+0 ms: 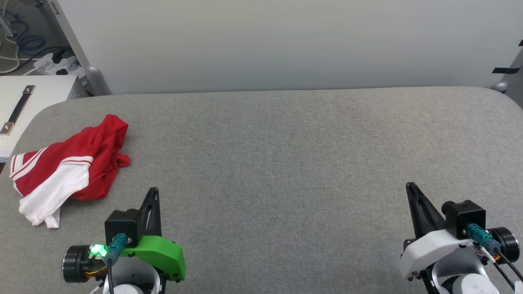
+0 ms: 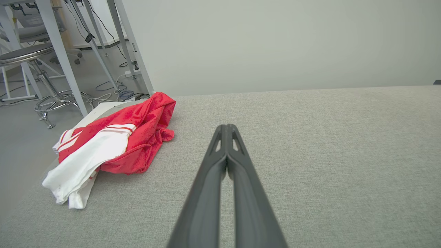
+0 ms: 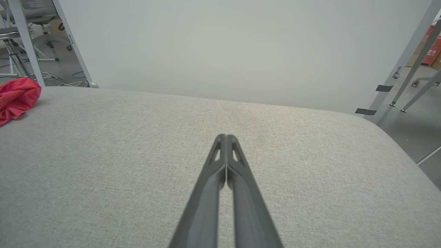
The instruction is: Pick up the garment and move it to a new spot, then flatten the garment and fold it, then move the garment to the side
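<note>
The garment (image 1: 96, 157) is a crumpled, soft red-and-white heap on the grey woven counter (image 1: 286, 171). My left pincer (image 1: 153, 192) and right pincer (image 1: 410, 186) are closed, empty.

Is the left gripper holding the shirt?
No: the left gripper is shut on nothing, and the shirt lies crumpled off to its side, untouched.

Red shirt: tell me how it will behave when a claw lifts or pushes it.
Likely floppy: the shirt lies crumpled in soft folds, so it should sag from one pinch. Probably light: the fabric looks thin. Pushed on the fabric-covered table, it may bunch rather than slide.
</note>
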